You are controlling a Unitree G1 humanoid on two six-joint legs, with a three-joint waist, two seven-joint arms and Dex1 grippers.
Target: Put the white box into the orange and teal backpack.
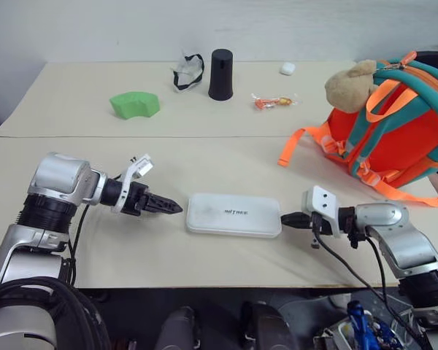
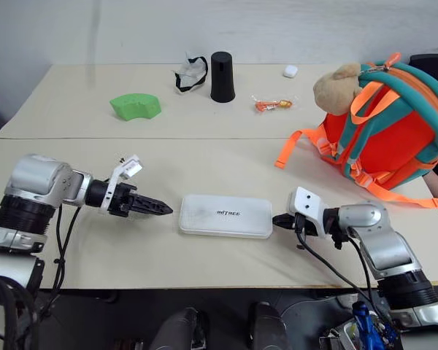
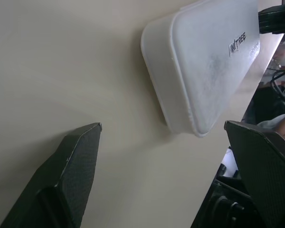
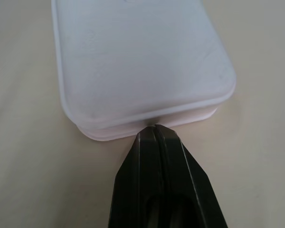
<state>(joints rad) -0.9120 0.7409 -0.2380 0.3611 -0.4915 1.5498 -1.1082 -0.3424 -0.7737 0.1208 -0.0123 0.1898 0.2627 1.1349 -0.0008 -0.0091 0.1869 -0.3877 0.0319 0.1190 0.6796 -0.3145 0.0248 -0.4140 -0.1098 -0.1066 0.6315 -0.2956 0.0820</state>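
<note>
Head view: the box [image 1: 234, 214] lies flat on the near surface [image 1: 204, 160], lid up, between my two claws. My left claw [image 1: 169, 207] points at its left end, just short of it. My right claw [image 1: 286, 219] has its tip at the right end. The backpack [image 1: 401, 124] stands well apart at the far right, straps trailing; whether it is unzipped, and what it holds, cannot be read from here. A black cup [image 1: 220, 74] stands at the far side, contents hidden.

Left wrist view: my left claw is spread wide, fingers [image 3: 76, 166] framing the near corner of the box with clear surface between, nothing held.

Right wrist view: my right claw is pinched fully together, its tip touching the seam at the box's end (a brace or a push, not a grip).

Step in hand, by my judgement: securing the box, not yet lifted. Next move calls for advancing the left claw until its fingers straddle the box edge, closing, then carrying it right to the backpack, whose opening must first be confirmed.
</note>
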